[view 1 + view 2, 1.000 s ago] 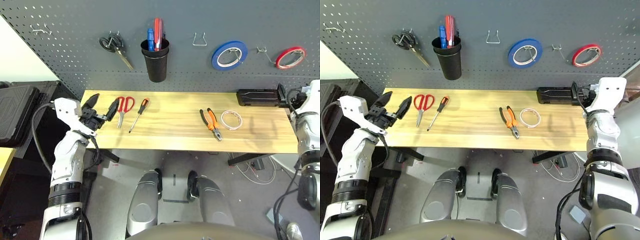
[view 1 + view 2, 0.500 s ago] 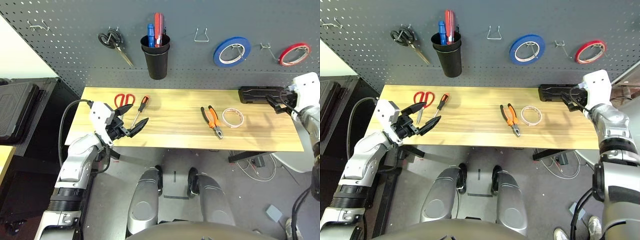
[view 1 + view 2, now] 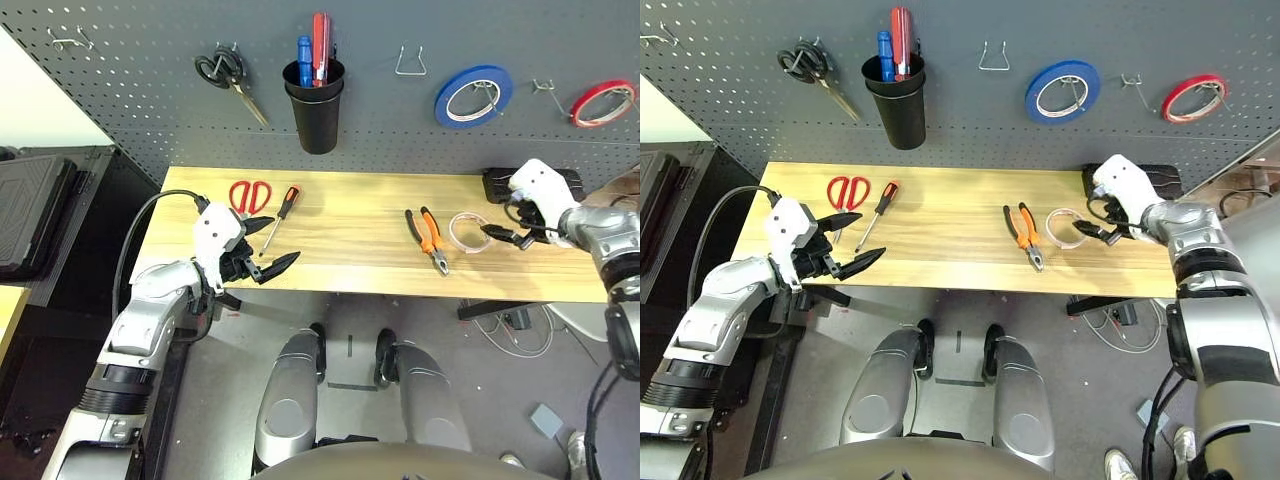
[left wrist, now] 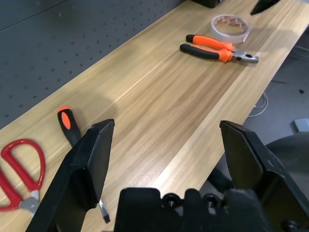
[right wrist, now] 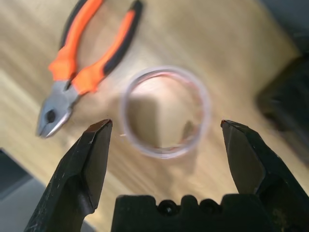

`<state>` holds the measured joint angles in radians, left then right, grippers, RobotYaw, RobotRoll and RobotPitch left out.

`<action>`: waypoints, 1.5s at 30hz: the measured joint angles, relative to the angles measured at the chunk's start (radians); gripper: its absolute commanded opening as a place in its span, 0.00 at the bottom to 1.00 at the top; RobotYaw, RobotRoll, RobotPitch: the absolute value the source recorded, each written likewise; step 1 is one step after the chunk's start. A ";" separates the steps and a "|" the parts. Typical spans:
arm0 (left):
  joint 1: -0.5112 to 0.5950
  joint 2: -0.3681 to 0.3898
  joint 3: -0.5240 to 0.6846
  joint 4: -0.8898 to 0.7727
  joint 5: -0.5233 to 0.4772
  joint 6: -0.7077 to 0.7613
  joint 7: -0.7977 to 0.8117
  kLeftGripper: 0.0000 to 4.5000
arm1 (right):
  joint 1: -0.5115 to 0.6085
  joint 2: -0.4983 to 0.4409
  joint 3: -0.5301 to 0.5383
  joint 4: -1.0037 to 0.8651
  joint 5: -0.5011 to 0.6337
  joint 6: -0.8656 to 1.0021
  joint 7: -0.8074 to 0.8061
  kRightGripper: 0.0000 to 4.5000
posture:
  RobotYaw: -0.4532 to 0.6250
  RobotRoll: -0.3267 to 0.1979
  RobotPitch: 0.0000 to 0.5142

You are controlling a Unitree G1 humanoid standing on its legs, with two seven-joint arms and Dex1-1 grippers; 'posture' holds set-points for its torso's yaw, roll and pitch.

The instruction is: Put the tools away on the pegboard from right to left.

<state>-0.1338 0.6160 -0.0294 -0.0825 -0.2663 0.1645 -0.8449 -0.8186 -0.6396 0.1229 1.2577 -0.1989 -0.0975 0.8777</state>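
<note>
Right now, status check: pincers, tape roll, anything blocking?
Right pincer open, poised over the cream-white tape roll. Left pincer open, empty, near the screwdriver. Roll lies flat on the table, pliers beside it, not blocking.

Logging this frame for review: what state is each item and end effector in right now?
Cream tape: flat on table, untouched.
Pliers: on table, shut.
Screwdriver: lying on table.
Red scissors: on table, closed.
Black scissors: hung on pegboard.
Cup: holding pens.
Left end effector: open, empty.
Right end effector: open, beside cream tape.
</note>
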 measured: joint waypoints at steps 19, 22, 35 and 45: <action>0.083 0.034 0.028 -0.118 0.007 0.047 0.024 0.99 | -0.029 0.111 0.101 0.056 -0.136 0.041 -0.123 1.00 | 0.80 0.62 0.58; 0.089 0.034 0.029 -0.140 0.007 0.054 0.029 0.99 | -0.030 0.115 0.100 0.057 -0.138 0.056 -0.132 1.00 | 0.81 0.62 0.58; 0.113 0.039 0.050 -0.179 0.006 0.075 0.036 0.99 | -0.027 0.122 0.070 0.057 -0.127 0.118 -0.153 1.00 | 0.80 0.62 0.57; 0.107 0.039 0.050 -0.178 0.006 0.078 0.035 0.99 | 0.003 0.088 0.056 0.066 -0.114 0.142 -0.163 1.00 | 0.78 0.62 0.57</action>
<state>-0.0272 0.6547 0.0203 -0.2607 -0.2599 0.2425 -0.8095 -0.8159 -0.5514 0.1789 1.3233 -0.3132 0.0444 0.7145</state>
